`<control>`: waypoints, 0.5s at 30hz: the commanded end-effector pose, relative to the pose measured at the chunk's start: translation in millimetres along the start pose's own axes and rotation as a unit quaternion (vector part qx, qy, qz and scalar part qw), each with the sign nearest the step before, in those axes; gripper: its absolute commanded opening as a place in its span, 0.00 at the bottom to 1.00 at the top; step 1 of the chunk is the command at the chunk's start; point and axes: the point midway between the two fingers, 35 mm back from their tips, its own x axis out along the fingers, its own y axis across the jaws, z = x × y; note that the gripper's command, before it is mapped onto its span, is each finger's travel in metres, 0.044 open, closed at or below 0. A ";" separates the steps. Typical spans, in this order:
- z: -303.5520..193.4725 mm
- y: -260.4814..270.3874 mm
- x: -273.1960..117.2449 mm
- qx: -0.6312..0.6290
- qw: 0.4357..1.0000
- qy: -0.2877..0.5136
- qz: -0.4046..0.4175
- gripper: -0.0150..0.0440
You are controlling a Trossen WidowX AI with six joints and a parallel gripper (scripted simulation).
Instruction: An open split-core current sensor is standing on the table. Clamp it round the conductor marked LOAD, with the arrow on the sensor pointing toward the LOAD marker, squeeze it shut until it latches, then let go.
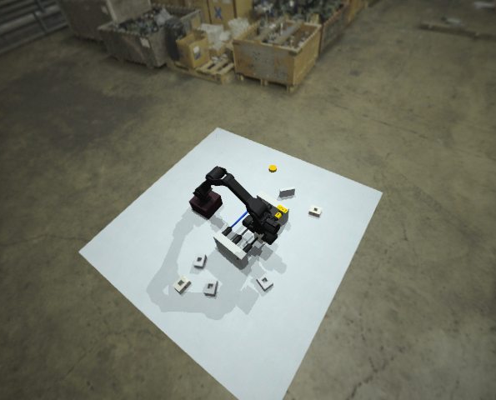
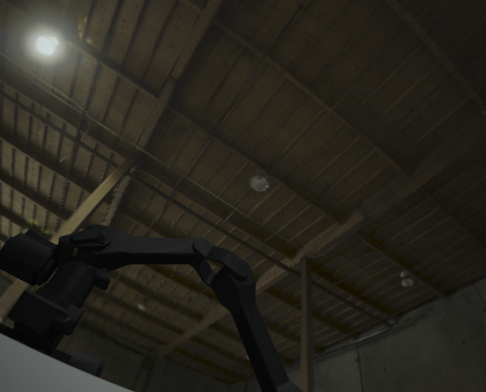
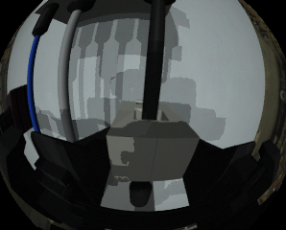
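Observation:
The grey split-core sensor (image 3: 153, 155) is in the wrist view, its two halves together with a thin seam between them. The black conductor (image 3: 154, 62) runs into its far side and a dark round end shows below it. My gripper (image 3: 146, 129) (image 1: 259, 237) is shut on the sensor, with a dark finger against each side. The arrow and the latch cannot be made out. The LOAD marker cannot be read; yellow tags (image 1: 282, 209) stand on the rear block. In the top view the arm mostly hides the sensor. The exterior view shows only the arm, not the fingertips.
A blue conductor (image 1: 239, 219) (image 3: 31, 81) and a grey conductor (image 3: 64, 72) run left of the black one. A white-topped end panel (image 1: 229, 246) holds their near ends. Several small square blocks, a grey upright plate (image 1: 287, 192) and a yellow disc (image 1: 272, 168) stand around.

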 end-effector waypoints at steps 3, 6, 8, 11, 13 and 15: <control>0.0 0.0 0.3 0.000 1.000 0.000 0.000 0.43; 0.0 0.0 0.3 0.000 1.000 0.000 0.000 0.40; 0.0 0.0 0.3 0.000 1.000 0.000 0.000 0.37; 0.0 0.0 -1.1 0.000 1.000 0.000 -0.001 0.25; 0.0 0.0 -3.0 0.000 1.000 0.000 -0.003 0.25; 0.0 -0.1 -1.4 0.000 1.000 0.000 -0.002 0.25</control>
